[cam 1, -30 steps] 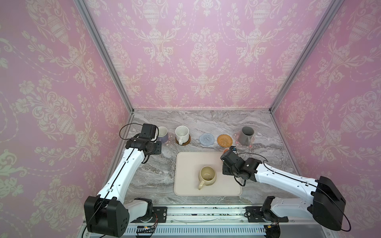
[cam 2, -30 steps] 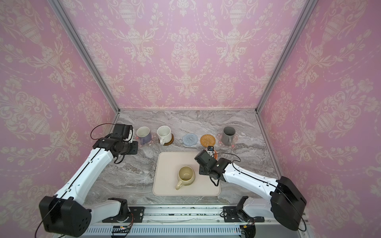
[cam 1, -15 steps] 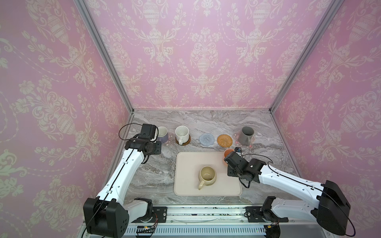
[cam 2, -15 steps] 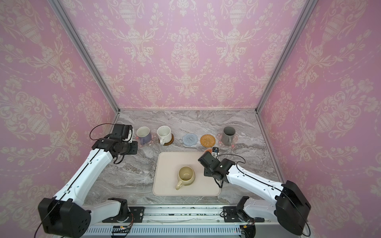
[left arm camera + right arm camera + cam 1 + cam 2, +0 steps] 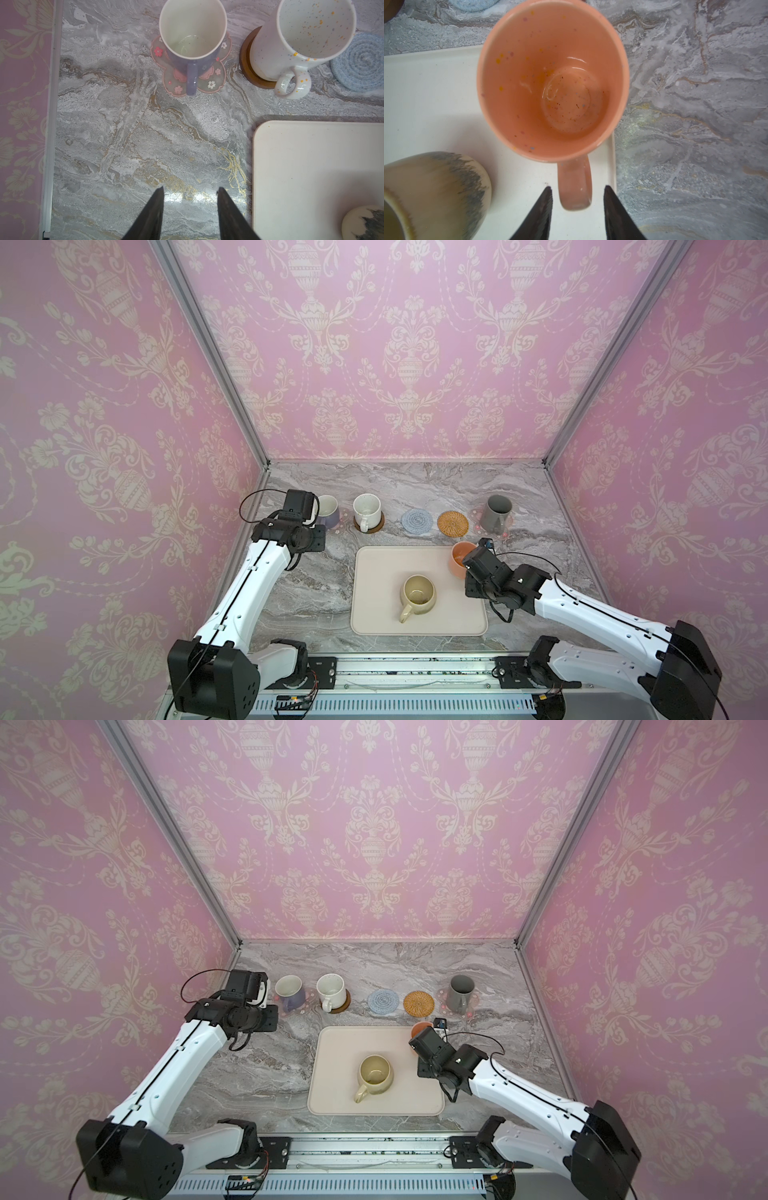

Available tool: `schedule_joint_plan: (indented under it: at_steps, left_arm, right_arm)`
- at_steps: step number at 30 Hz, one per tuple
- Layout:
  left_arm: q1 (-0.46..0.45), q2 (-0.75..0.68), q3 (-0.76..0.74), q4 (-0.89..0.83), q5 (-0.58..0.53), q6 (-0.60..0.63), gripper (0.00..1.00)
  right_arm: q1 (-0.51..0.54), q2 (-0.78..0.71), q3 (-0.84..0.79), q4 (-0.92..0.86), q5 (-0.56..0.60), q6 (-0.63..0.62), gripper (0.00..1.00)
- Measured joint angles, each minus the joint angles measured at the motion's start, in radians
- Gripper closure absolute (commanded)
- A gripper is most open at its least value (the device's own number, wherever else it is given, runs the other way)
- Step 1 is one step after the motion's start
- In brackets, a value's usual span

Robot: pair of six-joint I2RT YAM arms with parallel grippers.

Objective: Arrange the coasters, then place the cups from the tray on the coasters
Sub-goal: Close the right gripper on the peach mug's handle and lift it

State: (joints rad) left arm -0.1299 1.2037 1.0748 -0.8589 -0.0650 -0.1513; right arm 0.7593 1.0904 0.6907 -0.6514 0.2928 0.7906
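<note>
Plainly, left claw [image 5: 190, 188] gapes empty; right claw [image 5: 577, 187] apart, astride peach mug [image 5: 550, 83] handle.

both top views look down from the front; close wrist views face down, sharing the tray [image 5: 311, 166].

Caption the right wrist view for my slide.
Open right gripper straddles the handle of the peach mug at the tray corner; cream mug alongside.

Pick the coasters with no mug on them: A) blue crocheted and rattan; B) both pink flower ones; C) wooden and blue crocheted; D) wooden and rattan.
A: the blue crocheted coaster and the rattan coaster lie bare in both top views, between the white mug and the grey mug.
</note>
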Motion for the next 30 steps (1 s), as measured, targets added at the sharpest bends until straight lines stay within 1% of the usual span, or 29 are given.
schedule_joint_plan:
  at_steps: [8,22,30]
  left_arm:
    - [0.000,-0.002,0.000,-0.010,0.000,0.000,0.55]
    - [0.000,-0.013,-0.012,-0.018,0.012,-0.013,0.54]
    - [-0.010,0.004,-0.018,-0.013,0.026,-0.027,0.54]
  right_arm:
    - [-0.001,0.066,0.006,0.011,-0.013,-0.031,0.57]
    - [-0.001,0.145,0.008,0.047,-0.024,-0.044,0.56]
    - [-0.010,0.174,0.029,0.049,-0.026,-0.062,0.60]
